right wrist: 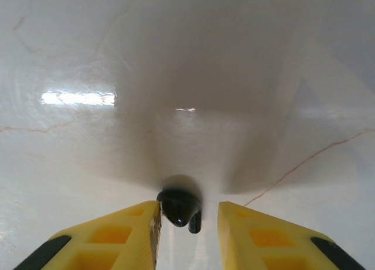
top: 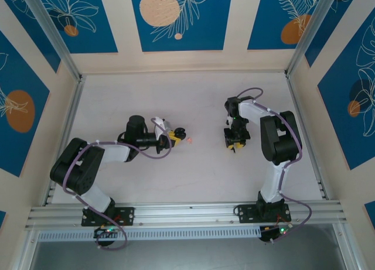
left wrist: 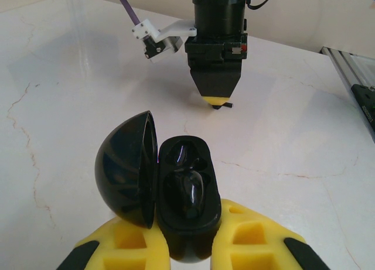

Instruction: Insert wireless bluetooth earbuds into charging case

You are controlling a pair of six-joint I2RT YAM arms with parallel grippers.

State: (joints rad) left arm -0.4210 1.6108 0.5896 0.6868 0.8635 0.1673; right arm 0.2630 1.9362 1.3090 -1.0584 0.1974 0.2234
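My left gripper is shut on the open black charging case, held well above the table with its domed lid swung to the left. One black earbud sits in the case's nearer slot, and the farther slot looks empty. My right gripper points straight down at the table, open, with a second black earbud between its yellow fingers. The left finger touches that earbud and the right finger stands a little apart. From above, the left gripper points toward the right gripper across mid-table.
A tiny pink piece lies on the white marble table just right of the case. Tall walls and aluminium rails border the table on all sides. The right arm's wrist stands straight ahead of the case.
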